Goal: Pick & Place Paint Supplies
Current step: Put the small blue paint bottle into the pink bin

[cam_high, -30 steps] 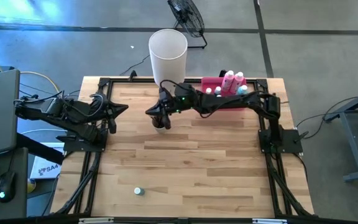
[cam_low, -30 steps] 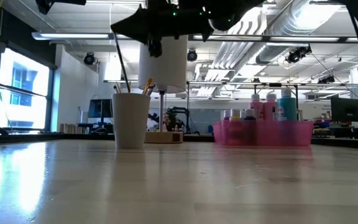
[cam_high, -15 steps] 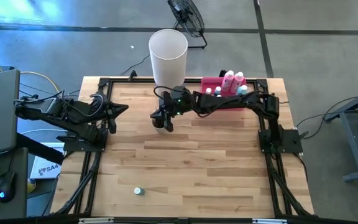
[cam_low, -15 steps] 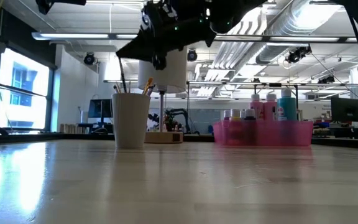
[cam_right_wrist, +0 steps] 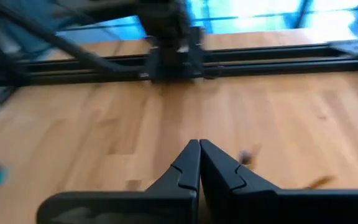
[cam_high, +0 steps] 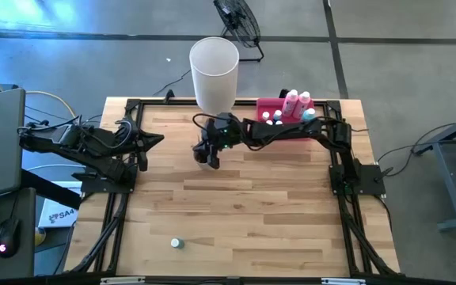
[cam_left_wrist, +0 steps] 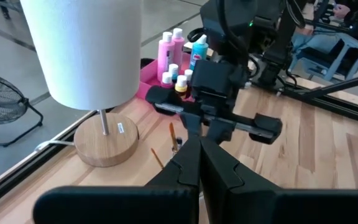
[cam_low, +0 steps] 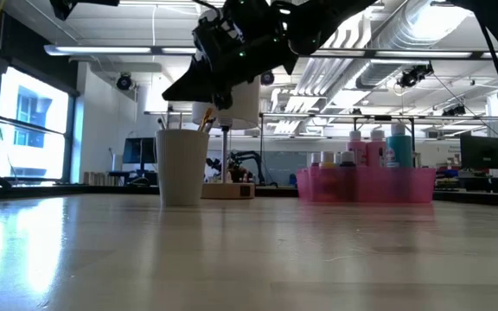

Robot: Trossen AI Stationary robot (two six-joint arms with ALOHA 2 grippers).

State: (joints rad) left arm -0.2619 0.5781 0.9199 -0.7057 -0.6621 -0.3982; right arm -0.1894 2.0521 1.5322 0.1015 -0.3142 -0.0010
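Note:
A white cup (cam_low: 181,166) holding paintbrushes stands at the table's far middle, in front of the tall white cylinder (cam_high: 214,67). My right gripper (cam_low: 167,97) hangs just above the cup, shut, its fingers slanting down; a thin dark paintbrush handle (cam_low: 170,114) runs from its fingertips into the cup. From above, the right gripper (cam_high: 203,154) hides most of the cup. Orange brush ends (cam_left_wrist: 171,132) show under it. Pink and teal bottles (cam_high: 295,101) stand in the pink tray (cam_high: 269,104). A tiny teal-capped bottle (cam_high: 176,243) stands near the front edge. My left gripper (cam_high: 158,138) waits shut at the left. My right gripper pinches the paintbrush's dark handle (cam_low: 168,105) near its upper end, at the free ends of its two fingers. The fingers come slanting down from the table's right. The brush hangs below them with its lower part inside the cup.
The white cylinder stands on a round wooden base (cam_left_wrist: 104,142) right behind the cup. The pink tray sits at the far right. Black frame rails (cam_high: 125,198) run along the table's left, right and far edges. The wide wooden middle (cam_high: 236,206) is bare.
My right gripper has sunk toward the cup and tipped its fingers further down, staying shut. The brush it holds has gone deeper into the cup.

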